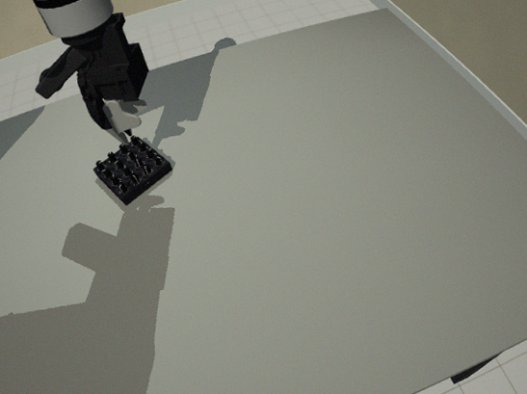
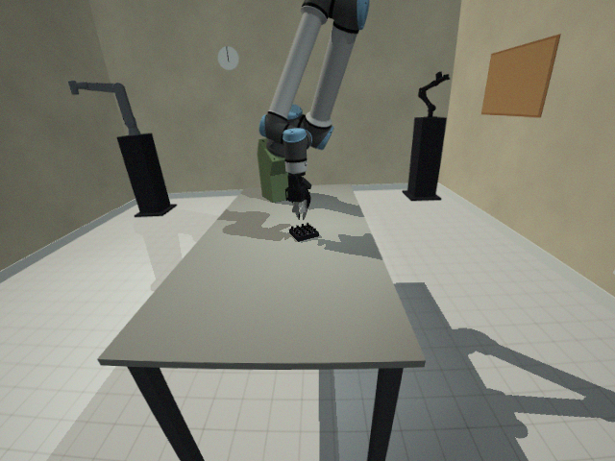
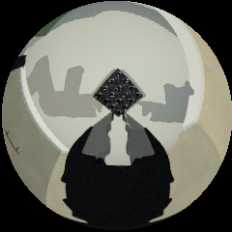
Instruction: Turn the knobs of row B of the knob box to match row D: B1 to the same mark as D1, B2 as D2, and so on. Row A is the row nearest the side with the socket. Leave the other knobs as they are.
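The knob box (image 1: 132,168) is a small black square block with several small black knobs in rows, lying on the grey table at the far left. It also shows in the exterior view (image 2: 304,231) and, turned like a diamond, in the wrist view (image 3: 118,92). The knob marks are too small to read. My gripper (image 1: 124,129) hangs a little above the box's far corner, apart from the knobs, pointing down. Its pale fingers are drawn nearly together with nothing between them, as the wrist view (image 3: 120,117) and the exterior view (image 2: 301,214) show.
The table's far edge runs just behind the box. A green pedestal (image 2: 271,171) carries the arm at the table's far end. Two black stands with small arms (image 2: 144,173) (image 2: 425,158) stand on the floor beside the table.
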